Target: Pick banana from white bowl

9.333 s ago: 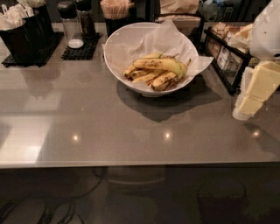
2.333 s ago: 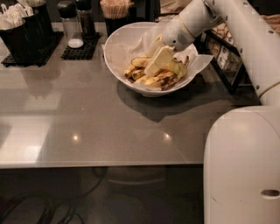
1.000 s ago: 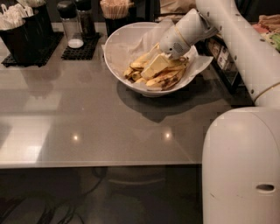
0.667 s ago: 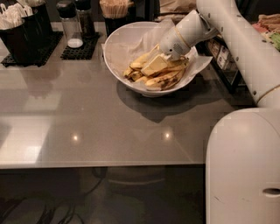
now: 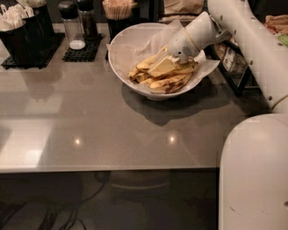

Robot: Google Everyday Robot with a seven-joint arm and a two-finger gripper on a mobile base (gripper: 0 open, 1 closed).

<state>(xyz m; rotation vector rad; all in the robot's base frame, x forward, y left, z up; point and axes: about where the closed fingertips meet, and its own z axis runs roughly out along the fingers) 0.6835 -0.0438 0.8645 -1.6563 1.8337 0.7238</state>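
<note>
The white bowl (image 5: 118, 58) stands at the back middle of the grey table, lined with crinkled white paper (image 5: 135, 42). Several brown-spotted yellow bananas (image 5: 170, 82) lie in it. My gripper (image 5: 159, 68) reaches in from the upper right and is down inside the bowl, on top of the banana pile. The white arm (image 5: 243, 36) runs back to the right. The gripper hides part of the bananas.
A black holder of white utensils (image 5: 22, 33), two shakers (image 5: 72, 27) on a black mat and a cup of wooden sticks (image 5: 119, 11) stand along the back left. A black wire rack (image 5: 229, 63) stands to the right of the bowl. My white body (image 5: 254, 175) fills the lower right.
The arm came from the table's right side into the bowl. Over the last second the gripper has stayed on the bananas, hardly moving.
</note>
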